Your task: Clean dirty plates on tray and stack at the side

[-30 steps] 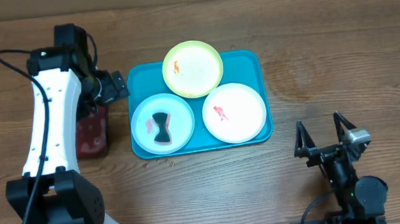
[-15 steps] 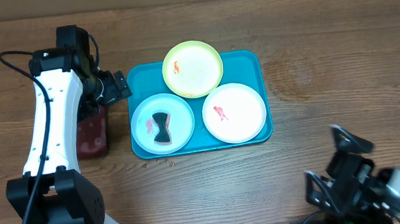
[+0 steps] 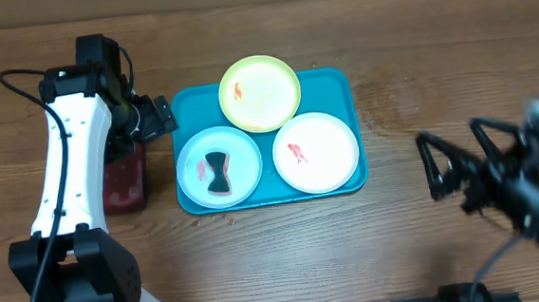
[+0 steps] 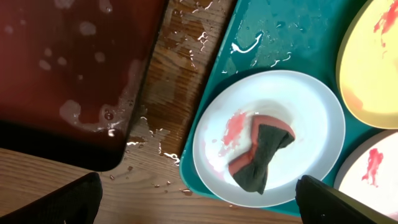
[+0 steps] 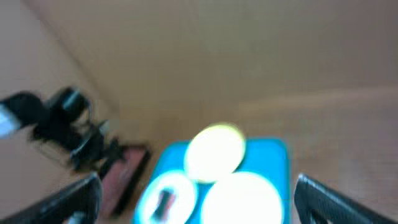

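The left gripper [image 3: 156,116], upper left beside the tray [image 3: 336,82], is wide and empty; the right gripper [image 3: 457,162], at right, too.

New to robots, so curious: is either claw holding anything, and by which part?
Nothing is held: left gripper and right gripper are both open and empty. The sponge lies on the light blue plate.

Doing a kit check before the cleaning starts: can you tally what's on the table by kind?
Plates: 3 (light blue plate, yellow-green plate, white plate)
Trays: 2 (teal tray, dark red tray)
Sponges: 1 (sponge, lying on the light blue plate)
Total: 6
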Robot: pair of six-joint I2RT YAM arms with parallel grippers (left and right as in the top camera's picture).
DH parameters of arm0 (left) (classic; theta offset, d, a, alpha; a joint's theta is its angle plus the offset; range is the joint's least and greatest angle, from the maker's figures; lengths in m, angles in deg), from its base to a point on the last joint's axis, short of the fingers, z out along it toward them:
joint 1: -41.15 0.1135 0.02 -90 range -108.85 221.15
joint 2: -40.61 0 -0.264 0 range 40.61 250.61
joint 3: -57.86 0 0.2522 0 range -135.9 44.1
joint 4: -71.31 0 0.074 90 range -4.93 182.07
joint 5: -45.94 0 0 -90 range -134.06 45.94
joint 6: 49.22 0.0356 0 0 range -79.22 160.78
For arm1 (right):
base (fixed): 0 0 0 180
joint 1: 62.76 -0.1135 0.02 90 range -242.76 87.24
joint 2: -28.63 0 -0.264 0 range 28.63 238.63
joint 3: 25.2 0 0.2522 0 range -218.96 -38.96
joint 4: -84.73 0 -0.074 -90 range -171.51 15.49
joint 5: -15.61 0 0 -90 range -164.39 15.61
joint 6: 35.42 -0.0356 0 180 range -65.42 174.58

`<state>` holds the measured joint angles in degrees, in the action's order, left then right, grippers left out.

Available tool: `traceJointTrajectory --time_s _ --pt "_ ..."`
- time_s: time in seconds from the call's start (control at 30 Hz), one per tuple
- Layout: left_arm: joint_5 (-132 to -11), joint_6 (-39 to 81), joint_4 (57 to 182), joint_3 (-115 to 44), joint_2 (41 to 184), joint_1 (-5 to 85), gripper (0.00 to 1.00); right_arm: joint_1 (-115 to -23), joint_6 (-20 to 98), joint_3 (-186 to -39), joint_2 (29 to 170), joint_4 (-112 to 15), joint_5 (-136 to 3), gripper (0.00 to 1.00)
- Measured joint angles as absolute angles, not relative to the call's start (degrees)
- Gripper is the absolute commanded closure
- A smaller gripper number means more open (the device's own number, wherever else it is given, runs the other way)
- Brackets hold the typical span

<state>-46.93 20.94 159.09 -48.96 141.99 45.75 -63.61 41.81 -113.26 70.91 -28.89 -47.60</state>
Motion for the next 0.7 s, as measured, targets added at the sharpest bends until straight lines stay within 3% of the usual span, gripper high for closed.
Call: traceJointTrajectory --time_s 0.23,0.4,0.57,0.7 --pt "-46.8 20.9 159.9 -48.9 142.0 45.7 0.00 -65.9 42.5 -128.2 93.5 -27.5 -28.1 0.08" --pt "-46.8 20.9 160.1 -48.9 142.0 45.7 0.00 -76.6 40.0 -129.3 101.4 -21.8 -39.1 0.09" --pt "-46.9 21.0 160.1 -48.9 142.0 45.7 0.00 -91.0 34.6 -129.5 111.6 -18.7 -57.3 0.31" --pt "-47.4 20.9 160.2 -48.9 142.0 45.7 0.00 -97.1 31.7 -129.5 121.7 -22.6 -63.8 0.35"
